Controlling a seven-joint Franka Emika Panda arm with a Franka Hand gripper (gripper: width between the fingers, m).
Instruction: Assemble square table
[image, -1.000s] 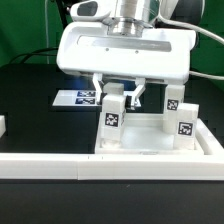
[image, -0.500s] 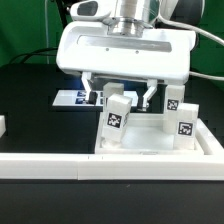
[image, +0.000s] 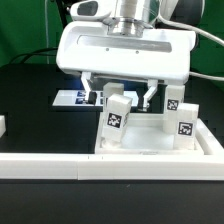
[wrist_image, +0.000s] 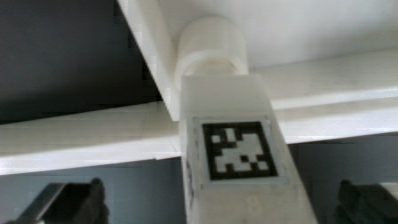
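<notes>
The white square table top (image: 150, 143) lies upside down against the border rail. Four white tagged legs stand on it: a near one (image: 115, 118), one just behind it, one at the exterior view's right (image: 184, 118), and one behind it (image: 172, 98). My gripper (image: 123, 98) hangs over the near leg, open, with a finger on each side and a gap to each. In the wrist view the leg (wrist_image: 228, 150) runs up the middle with its tag showing. My gripper (wrist_image: 219, 205) is open there too; the dark fingers (wrist_image: 68, 203) stand clear of the leg. The table top (wrist_image: 89, 140) crosses behind.
A long white border rail (image: 60, 168) runs along the front. The marker board (image: 72, 97) lies on the black table behind the gripper, at the exterior view's left. A small white piece (image: 2, 126) shows at the left edge.
The fingers have spread apart and let go of the near leg, which still stands on the top. Nothing has moved in the last half second.
</notes>
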